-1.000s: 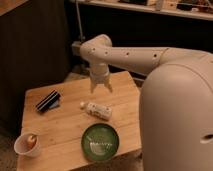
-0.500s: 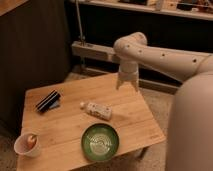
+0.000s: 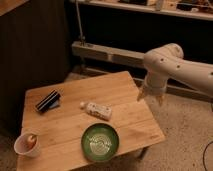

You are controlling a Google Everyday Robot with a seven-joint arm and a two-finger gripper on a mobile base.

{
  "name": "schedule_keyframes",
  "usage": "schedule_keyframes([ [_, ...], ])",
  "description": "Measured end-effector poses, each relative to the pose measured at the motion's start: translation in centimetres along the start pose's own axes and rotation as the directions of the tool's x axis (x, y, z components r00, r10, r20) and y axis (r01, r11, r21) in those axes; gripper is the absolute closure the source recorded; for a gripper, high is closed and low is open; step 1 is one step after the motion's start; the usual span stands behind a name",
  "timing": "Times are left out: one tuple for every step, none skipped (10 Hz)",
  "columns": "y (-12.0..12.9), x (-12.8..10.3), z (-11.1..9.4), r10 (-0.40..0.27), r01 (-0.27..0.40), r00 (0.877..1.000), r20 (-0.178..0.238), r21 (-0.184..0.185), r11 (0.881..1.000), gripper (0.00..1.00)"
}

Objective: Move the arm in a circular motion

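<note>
The arm (image 3: 180,67) is large, off-white and tubular, with a rounded elbow joint at upper right. It reaches in from the right edge and bends down at the elbow. Its gripper (image 3: 150,96) hangs at the end, pointing down, just past the right edge of the wooden table (image 3: 125,95). It holds nothing.
On the table lie a white plastic bottle (image 3: 97,110) on its side, a green bowl (image 3: 100,142) near the front, a white cup (image 3: 26,144) at the front left corner and a dark striped packet (image 3: 48,100) at the left. A metal rail (image 3: 110,52) runs behind the table.
The arm has swung steadily to the right, from above the table's back middle to beyond its right edge, and stayed at about the same height.
</note>
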Motion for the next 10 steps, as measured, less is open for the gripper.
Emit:
schedule_keyframes([
  [-0.9, 0.9, 0.1, -0.010, 0.010, 1.000, -0.004, -0.006, 1.000, 0.35],
  [-1.4, 1.9, 0.2, -0.023, 0.023, 1.000, -0.009, -0.012, 1.000, 0.35],
  [-1.6, 2.9, 0.3, -0.041, 0.041, 0.999, -0.014, -0.019, 0.999, 0.35],
  [-1.0, 3.9, 0.4, -0.066, 0.065, 0.998, -0.021, -0.030, 0.997, 0.35],
  [0.0, 4.7, 0.6, -0.091, 0.090, 0.995, -0.028, -0.040, 0.995, 0.35],
  [1.8, 5.6, 0.7, -0.129, 0.127, 0.991, -0.037, -0.055, 0.990, 0.35],
  [4.0, 6.4, 0.8, -0.167, 0.164, 0.985, -0.046, -0.069, 0.984, 0.35],
  [5.8, 6.9, 1.0, -0.191, 0.187, 0.980, -0.054, -0.078, 0.979, 0.35],
  [9.3, 7.7, 1.2, -0.237, 0.231, 0.969, -0.065, -0.095, 0.968, 0.35],
  [11.8, 8.5, 1.4, -0.274, 0.265, 0.959, -0.078, -0.101, 0.959, 0.35],
])
